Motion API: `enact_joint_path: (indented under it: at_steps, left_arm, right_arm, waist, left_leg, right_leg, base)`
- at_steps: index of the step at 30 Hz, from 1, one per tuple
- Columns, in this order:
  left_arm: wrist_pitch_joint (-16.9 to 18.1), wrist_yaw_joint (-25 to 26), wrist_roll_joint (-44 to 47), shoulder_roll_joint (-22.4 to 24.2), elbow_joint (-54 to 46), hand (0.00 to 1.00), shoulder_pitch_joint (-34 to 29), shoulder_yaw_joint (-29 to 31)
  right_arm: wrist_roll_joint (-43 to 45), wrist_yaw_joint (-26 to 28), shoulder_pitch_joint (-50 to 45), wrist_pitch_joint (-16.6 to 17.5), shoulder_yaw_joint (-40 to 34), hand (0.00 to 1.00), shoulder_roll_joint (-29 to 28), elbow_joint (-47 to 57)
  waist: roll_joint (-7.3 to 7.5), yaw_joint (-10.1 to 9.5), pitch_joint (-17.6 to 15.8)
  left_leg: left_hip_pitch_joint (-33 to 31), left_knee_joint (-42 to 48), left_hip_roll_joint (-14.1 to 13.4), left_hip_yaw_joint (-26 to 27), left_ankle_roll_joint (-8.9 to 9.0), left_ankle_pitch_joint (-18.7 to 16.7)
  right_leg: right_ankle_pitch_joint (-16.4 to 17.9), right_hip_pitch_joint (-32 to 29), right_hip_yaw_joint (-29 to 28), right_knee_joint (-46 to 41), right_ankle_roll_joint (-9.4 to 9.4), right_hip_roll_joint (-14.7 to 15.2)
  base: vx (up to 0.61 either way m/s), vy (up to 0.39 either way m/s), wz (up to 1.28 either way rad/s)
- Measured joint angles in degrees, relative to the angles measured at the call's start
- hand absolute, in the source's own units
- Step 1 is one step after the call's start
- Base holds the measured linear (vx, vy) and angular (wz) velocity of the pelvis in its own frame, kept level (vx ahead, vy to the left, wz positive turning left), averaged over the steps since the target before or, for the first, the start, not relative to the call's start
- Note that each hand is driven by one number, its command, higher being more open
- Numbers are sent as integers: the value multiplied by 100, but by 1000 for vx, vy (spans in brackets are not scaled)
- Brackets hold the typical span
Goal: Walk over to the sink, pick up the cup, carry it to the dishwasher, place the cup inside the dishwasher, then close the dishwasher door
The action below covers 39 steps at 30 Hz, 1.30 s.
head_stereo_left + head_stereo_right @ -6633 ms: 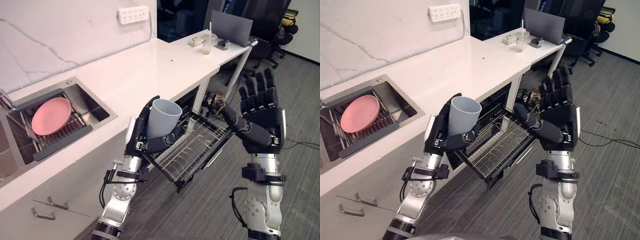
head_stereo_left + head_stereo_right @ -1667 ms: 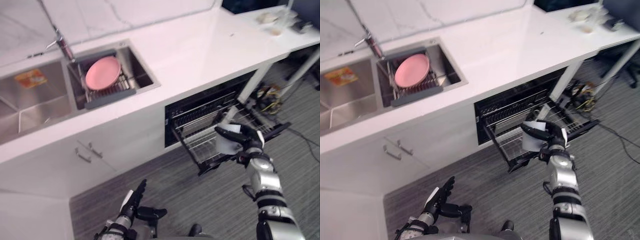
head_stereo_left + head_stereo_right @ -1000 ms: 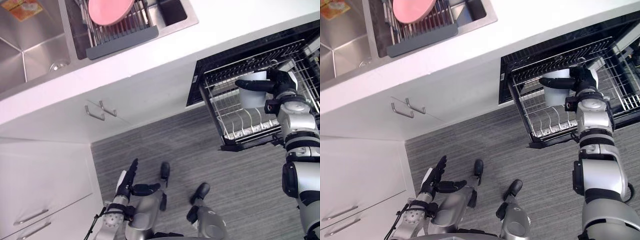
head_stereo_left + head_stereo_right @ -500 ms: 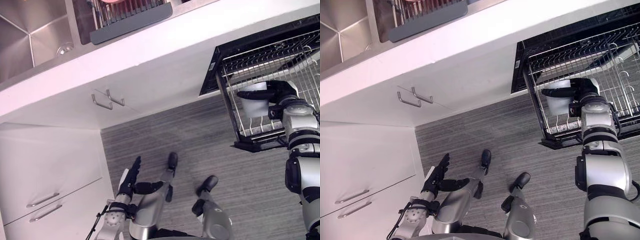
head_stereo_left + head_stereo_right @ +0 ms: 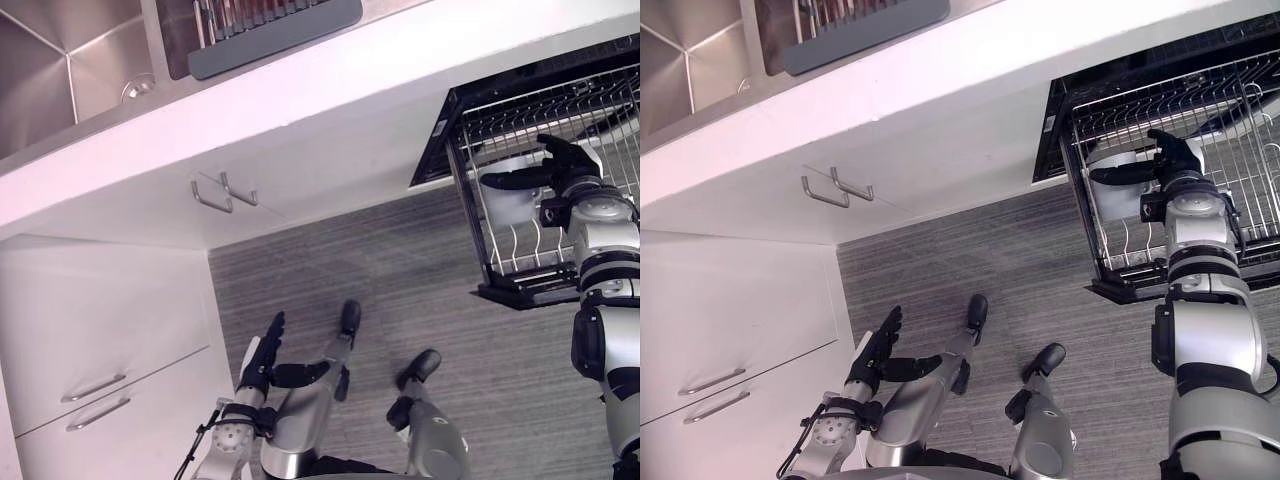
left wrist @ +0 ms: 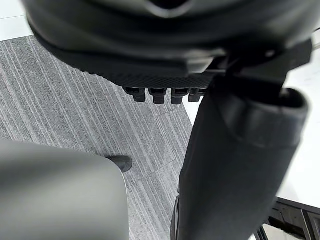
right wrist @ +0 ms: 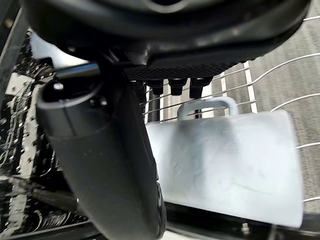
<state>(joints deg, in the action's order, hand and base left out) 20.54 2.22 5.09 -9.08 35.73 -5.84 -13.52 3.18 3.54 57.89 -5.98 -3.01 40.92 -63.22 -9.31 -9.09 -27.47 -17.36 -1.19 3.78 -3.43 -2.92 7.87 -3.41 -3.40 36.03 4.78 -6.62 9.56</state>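
Note:
The pale grey cup (image 5: 505,208) lies on its side on the wires of the pulled-out dishwasher rack (image 5: 525,293) under the white counter. My right hand (image 5: 566,172) hovers at the cup's side, its thumb reaching across the cup and its fingers lifted straight off the wall, so it is open. In the right wrist view the cup (image 7: 225,165) lies just past the thumb (image 7: 110,165), with wire tines behind it. Low beside the floor, my left hand (image 5: 262,358) hangs idle with straight fingers and holds nothing.
A steel sink (image 5: 60,70) with a grey dish drainer (image 5: 270,25) is set in the counter (image 5: 320,90). Below are white cabinet fronts with metal handles (image 5: 225,190) and drawers (image 5: 95,385). Grey carpet (image 5: 400,270) lies before the rack.
The cup went from my left hand to my right and into the rack. In the last half second my right fingers uncurled off it. The camera has tilted down.

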Motion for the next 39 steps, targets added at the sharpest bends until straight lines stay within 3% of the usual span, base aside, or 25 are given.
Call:
enact_joint_path:
  at_steps: [6,8,11,16,19,21,24,25,26,27,28,29,30,31,33,34,36,37,38,39]
  left_arm:
    - [-29,13,43,75,100,100,-10,106]
    - [-29,37,43,86,154,100,-68,268]
    - [-36,44,59,107,464,100,-153,633]
    - [-15,176,-41,251,523,100,-381,1193]
    - [6,251,-147,391,541,100,-462,1776]
    - [2,227,-216,382,730,100,-570,2114]
    - [-87,183,-436,418,911,100,-988,2285]
    - [-151,149,-444,535,1055,100,-1080,2386]
    - [-155,183,-578,591,1080,100,-1131,2486]
    - [-165,188,-719,555,1112,100,-1157,2468]
    - [-259,244,-973,457,1116,100,-1179,2341]
    - [-354,296,-1078,311,1106,100,-1175,2184]
    - [-396,295,-1070,269,1094,100,-1165,2126]
    - [-486,312,-1040,222,1091,100,-1081,2001]
    - [-604,321,-841,298,1114,100,-795,1913]
    - [-601,327,-843,313,1113,100,-747,1909]
    - [-590,345,-855,262,1140,100,-712,1800]
    - [-586,360,-865,265,1250,100,-691,1808]
    - [-589,401,-890,355,1368,100,-707,1820]
    - [-462,404,-996,368,1358,100,-782,1822]
  right_arm:
    - [399,74,-959,-2,-186,100,-239,1870]
    - [478,147,-1670,-8,-441,100,-632,2676]
    - [576,241,-3029,-98,-765,100,-1478,3865]
    - [570,256,-4833,-144,-1293,100,-2623,5602]
    - [631,231,-5701,172,-1660,100,-3259,6762]
    - [678,201,-5994,454,-1907,100,-3374,7206]
    - [692,107,-6044,890,-2181,100,-3392,7486]
    - [701,108,-6022,1124,-2280,100,-3384,7570]
    - [771,100,-5985,1254,-2312,100,-3377,7582]
    - [811,97,-5964,1281,-2280,100,-3380,7581]
    - [824,116,-5957,1311,-2236,100,-3412,7579]
    - [824,147,-5962,1311,-2236,100,-3434,7591]
    - [832,135,-5980,1311,-2245,100,-3432,7626]
    - [860,65,-6110,1321,-2328,100,-3434,7821]
    - [923,-22,-6424,1425,-2552,100,-3434,8227]
    - [929,-23,-6430,1458,-2568,100,-3435,8262]
    - [1041,-22,-6422,1535,-2560,100,-3452,8281]
    - [1081,-34,-6429,1548,-2563,100,-3418,8251]
    - [1099,-88,-6414,1533,-2497,100,-3405,8184]
    - [1139,-159,-6389,1535,-2366,100,-3417,8184]
  waist:
    - [97,67,40]
    - [300,126,151]
    - [662,375,428]
    - [939,531,668]
    - [948,566,730]
    - [932,633,812]
    - [962,593,1108]
    - [950,600,1171]
    - [945,619,1218]
    - [953,631,1251]
    - [955,739,1331]
    - [947,902,1437]
    - [957,1009,1479]
    - [946,1169,1540]
    - [940,1209,1617]
    - [940,1207,1617]
    - [1006,1204,1687]
    - [961,1248,1754]
    - [829,1192,1871]
    - [810,1155,1908]
  left_leg:
    - [323,-120,-44,141,4,-4]
    - [447,-201,-70,237,8,-6]
    - [591,-291,-86,246,24,-17]
    - [922,-363,-63,184,62,-75]
    - [539,811,-37,286,36,-866]
    - [388,1740,-450,1238,50,-1349]
    - [303,2330,-363,1289,-40,-1985]
    - [443,2384,-305,1364,-123,-2151]
    - [686,2280,-220,1341,-206,-2213]
    - [851,2194,-175,1278,-228,-2225]
    - [1091,2004,-130,1077,-286,-2152]
    - [1344,1699,-107,769,-318,-2043]
    - [1488,1532,-87,593,-321,-1976]
    - [1741,1279,-49,191,-309,-1908]
    - [2049,1145,-23,-355,-200,-1966]
    - [2111,1146,-37,-405,-126,-2008]
    - [2280,1230,-50,-294,269,-2241]
    - [2353,1384,-69,-205,479,-2428]
    - [2259,1777,-234,3,542,-2457]
    - [2293,1676,-386,315,506,-2548]
  right_leg:
    - [1,193,-207,-6,2,1]
    - [40,237,-310,-7,9,-7]
    - [155,286,-335,-127,0,6]
    - [346,571,-275,-270,-44,49]
    - [648,782,-56,-654,-136,204]
    - [800,1145,230,-772,-267,249]
    - [1123,1189,272,-1300,-409,540]
    - [1303,1099,220,-2013,-204,813]
    - [1317,764,-22,-3156,400,1192]
    - [1182,485,-297,-3811,753,1353]
    - [1259,-26,-1147,-4722,720,1303]
    - [1523,-275,-1737,-4879,516,871]
    - [1633,-325,-1933,-4790,484,643]
    - [1778,-361,-2215,-4348,447,218]
    - [1876,-760,-2376,-3733,491,-249]
    - [1872,-925,-2398,-3611,490,-317]
    - [1250,-1154,-2510,-2507,570,-523]
    - [507,-1087,-2588,-2316,624,-544]
    - [463,-821,-2560,-2064,666,-665]
    - [463,-472,-2586,-1682,666,-746]
  base:
    - [26,25,-13]
    - [18,2,-21]
    - [43,-7,-4]
    - [44,4,8]
    - [0,40,38]
    - [45,16,57]
    - [174,134,23]
    - [260,205,22]
    - [325,253,21]
    - [277,211,37]
    - [388,170,77]
    - [363,90,105]
    - [467,46,151]
    - [336,-15,149]
    - [438,-73,149]
    - [460,-110,98]
    - [303,-82,54]
    - [422,-70,32]
    - [480,-108,14]
    - [454,-114,-8]
